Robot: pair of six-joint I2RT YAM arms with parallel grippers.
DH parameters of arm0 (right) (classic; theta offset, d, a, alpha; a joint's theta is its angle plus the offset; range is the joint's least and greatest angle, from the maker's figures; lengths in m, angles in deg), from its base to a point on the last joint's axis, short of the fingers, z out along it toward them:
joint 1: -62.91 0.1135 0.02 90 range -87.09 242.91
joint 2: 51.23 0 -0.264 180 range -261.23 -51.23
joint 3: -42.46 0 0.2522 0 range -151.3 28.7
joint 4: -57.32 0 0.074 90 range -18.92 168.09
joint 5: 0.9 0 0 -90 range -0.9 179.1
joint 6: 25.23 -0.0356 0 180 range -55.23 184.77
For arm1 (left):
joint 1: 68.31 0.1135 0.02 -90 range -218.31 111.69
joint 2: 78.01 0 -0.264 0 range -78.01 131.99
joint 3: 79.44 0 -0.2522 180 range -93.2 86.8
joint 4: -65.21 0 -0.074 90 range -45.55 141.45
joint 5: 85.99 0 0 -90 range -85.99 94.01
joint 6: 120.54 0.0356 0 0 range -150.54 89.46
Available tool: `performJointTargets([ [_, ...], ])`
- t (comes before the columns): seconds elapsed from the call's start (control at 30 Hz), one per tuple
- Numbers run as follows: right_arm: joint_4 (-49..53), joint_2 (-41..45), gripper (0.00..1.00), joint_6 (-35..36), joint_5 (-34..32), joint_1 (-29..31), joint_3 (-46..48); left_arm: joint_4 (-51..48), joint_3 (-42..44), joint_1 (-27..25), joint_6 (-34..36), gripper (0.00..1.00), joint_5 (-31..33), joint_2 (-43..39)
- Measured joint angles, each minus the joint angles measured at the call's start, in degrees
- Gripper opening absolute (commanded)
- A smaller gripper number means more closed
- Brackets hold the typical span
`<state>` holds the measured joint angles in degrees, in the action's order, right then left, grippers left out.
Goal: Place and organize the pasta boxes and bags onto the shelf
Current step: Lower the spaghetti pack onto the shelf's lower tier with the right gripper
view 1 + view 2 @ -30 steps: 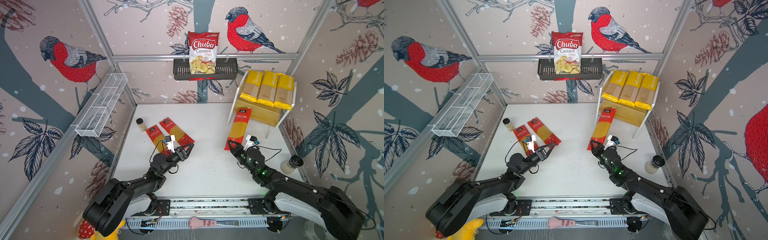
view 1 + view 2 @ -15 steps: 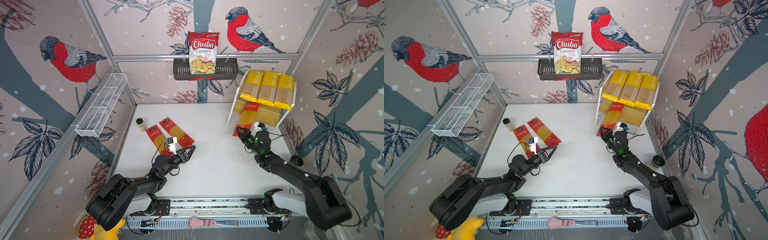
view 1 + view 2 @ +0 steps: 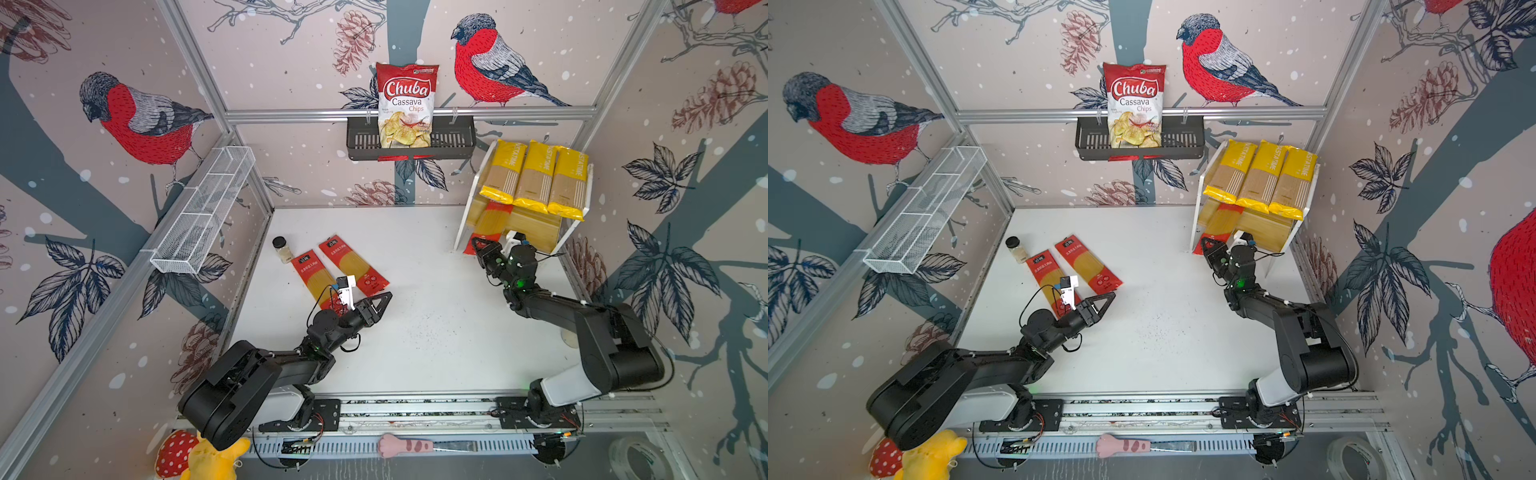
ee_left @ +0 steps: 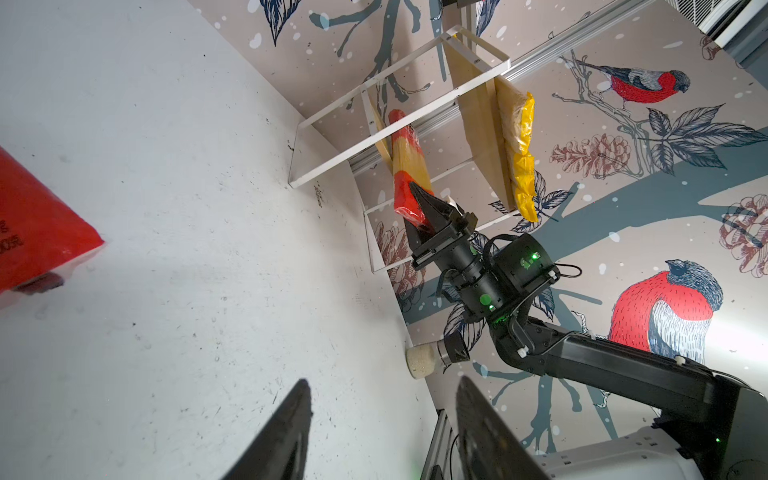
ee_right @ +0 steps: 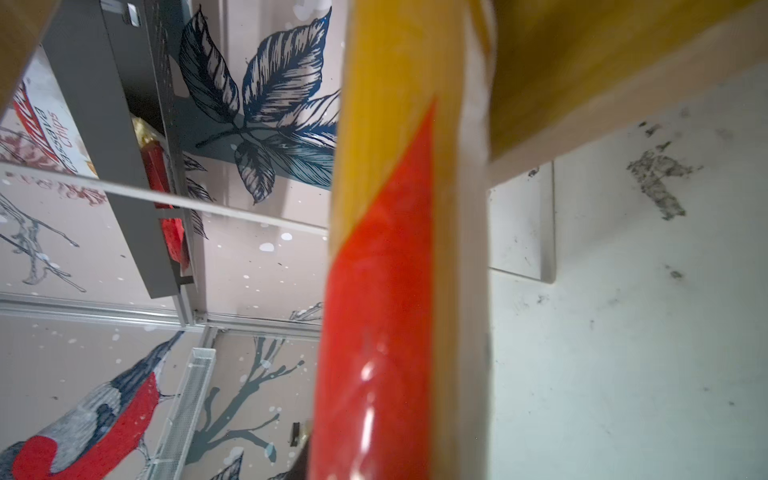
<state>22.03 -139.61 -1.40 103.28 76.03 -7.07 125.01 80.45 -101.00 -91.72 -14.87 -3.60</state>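
The right claw (image 3: pixel 478 249) sits at the near red end of a red-ended spaghetti packet (image 3: pixel 492 220) lying on the lower board of the shelf (image 3: pixel 536 230); I cannot tell whether its fingers clamp it. Three yellow PASTATIME packets (image 3: pixel 536 178) lie side by side on the upper board. The left claw (image 3: pixel 384 297) hangs apart and empty over the counter (image 3: pixel 436 324), beside two red-ended packets (image 3: pixel 353 264).
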Motion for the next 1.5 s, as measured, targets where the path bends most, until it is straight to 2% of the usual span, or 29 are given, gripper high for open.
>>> performJointTargets([
  [0.1,-4.0,-1.2,0.49,-1.8,1.2,-0.1,0.2,1.3,0.0,-0.1,-0.3,0.55,0.0,1.4],
  [0.23,-6.7,-1.1,0.55,-3.1,1.9,-0.4,1.7,3.1,0.0,-0.1,-0.6,0.55,-0.1,3.4],
  [0.6,-7.8,4.6,0.59,-4.1,2.7,-0.7,8.5,9.6,-0.1,-0.1,-3.1,0.55,-0.7,9.4],
  [0.77,-7.0,5.9,0.53,-3.6,2.7,-1.7,9.9,11.9,-0.2,-0.2,-3.6,0.54,-1.1,11.3],
  [1.03,-5.7,7.3,0.25,-2.5,2.6,-2.3,10.2,11.3,-0.5,-0.9,-4.1,0.54,-1.0,9.1],
  [1.13,-3.3,8.0,0.19,-1.0,2.6,-2.6,9.3,9.8,-1.2,-1.1,-3.2,0.54,-1.0,7.7],
  [1.33,3.3,8.1,0.16,3.7,4.3,-5.3,5.3,7.0,-2.1,-1.4,-1.8,0.54,-0.8,6.6],
  [1.5,5.4,4.9,0.15,6.7,7.0,-6.7,1.2,6.3,-2.8,-1.8,-1.4,0.54,-0.7,7.2],
])
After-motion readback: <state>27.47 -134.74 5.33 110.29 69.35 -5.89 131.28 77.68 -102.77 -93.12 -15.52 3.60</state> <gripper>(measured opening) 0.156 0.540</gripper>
